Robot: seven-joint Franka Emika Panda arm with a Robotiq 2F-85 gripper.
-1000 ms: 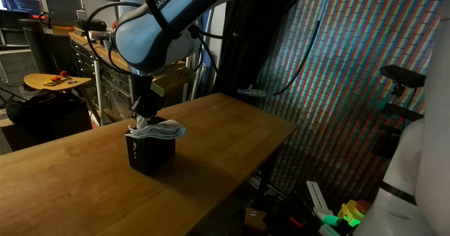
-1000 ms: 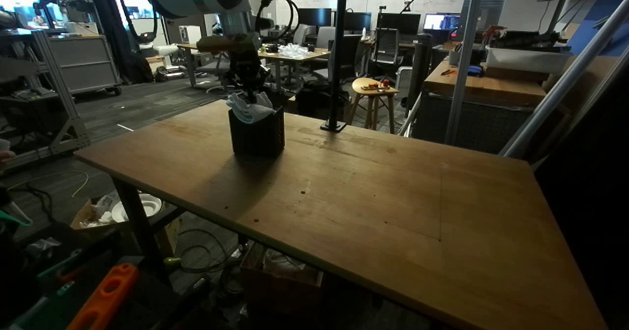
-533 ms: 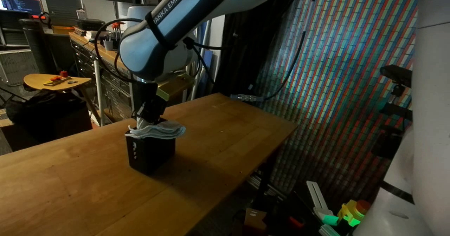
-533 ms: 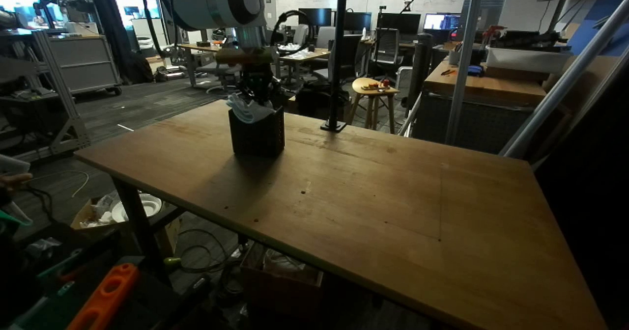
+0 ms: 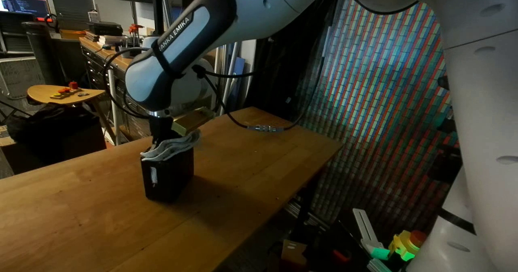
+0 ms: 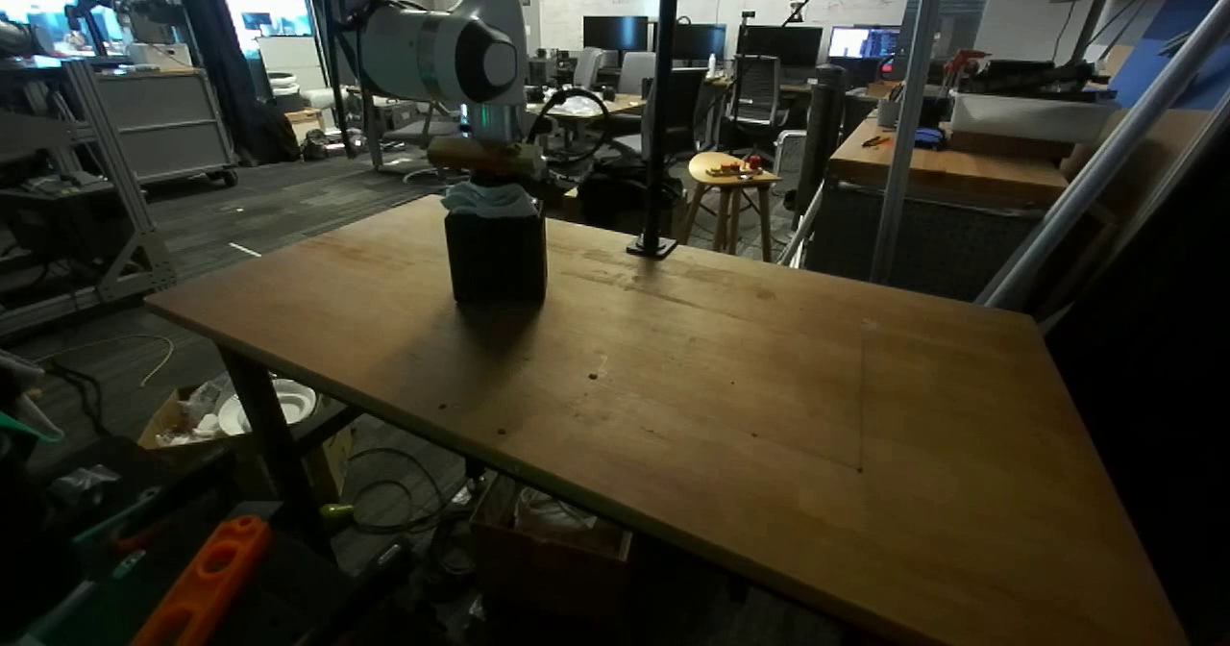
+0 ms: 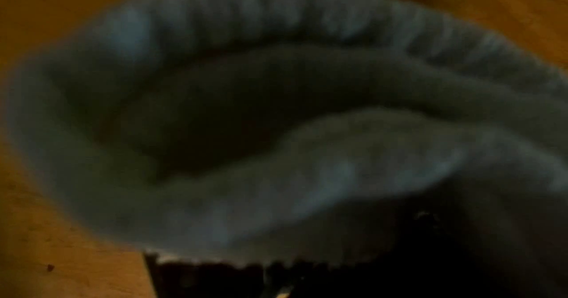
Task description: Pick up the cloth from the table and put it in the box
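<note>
The black box stands on the wooden table in both exterior views. Bunched over its top lies the pale grey cloth, its folds resting on the rim and one end sticking up past the side. Pressed down onto the cloth at the mouth of the box is my gripper, shut, its fingertips hidden by cloth and box wall. How deep they reach inside cannot be seen. Blurred loops of the cloth fill most of the wrist view, with dark shapes below them.
The wooden table extends around the box on all sides. A black upright pole is fixed at the table's edge beyond the box. From the arm a cable with a metal connector hangs low over the tabletop.
My arm has come down, pushing the gripper lower into the cloth. The cloth's folds are squashed, with one end lifted, and the box has shifted slightly.
</note>
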